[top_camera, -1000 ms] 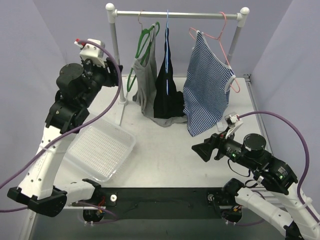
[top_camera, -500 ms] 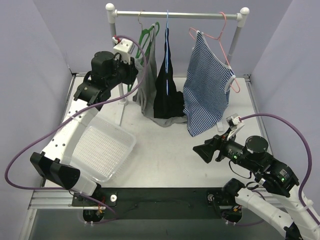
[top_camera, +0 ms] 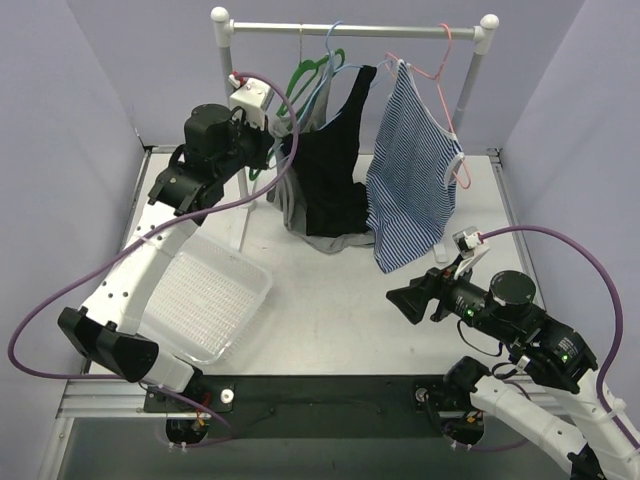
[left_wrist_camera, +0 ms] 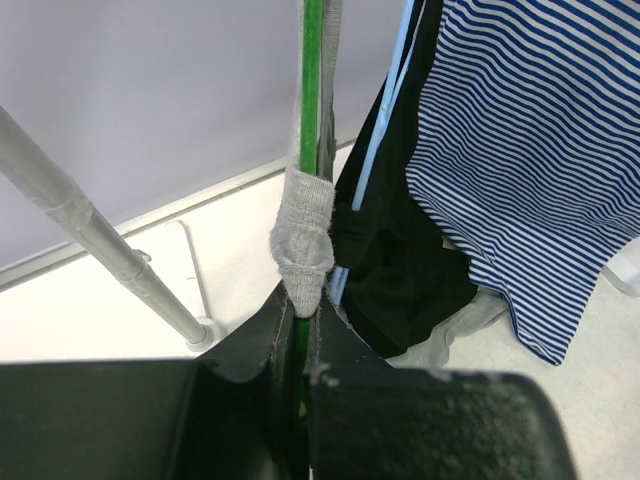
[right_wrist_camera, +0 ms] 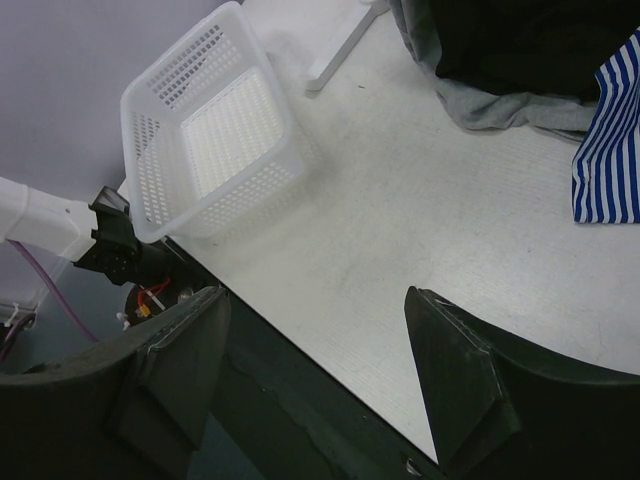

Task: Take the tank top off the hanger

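The left hand is pinched shut on the green hanger, probably to steady it so the strap can be worked off. Just above its fingertips the strap of the grey tank top bunches into a thick knot round the hanger. The rest of the cloth drapes below the hand, beside the black top. The right hand gapes wide, holding nothing, high over the bench.
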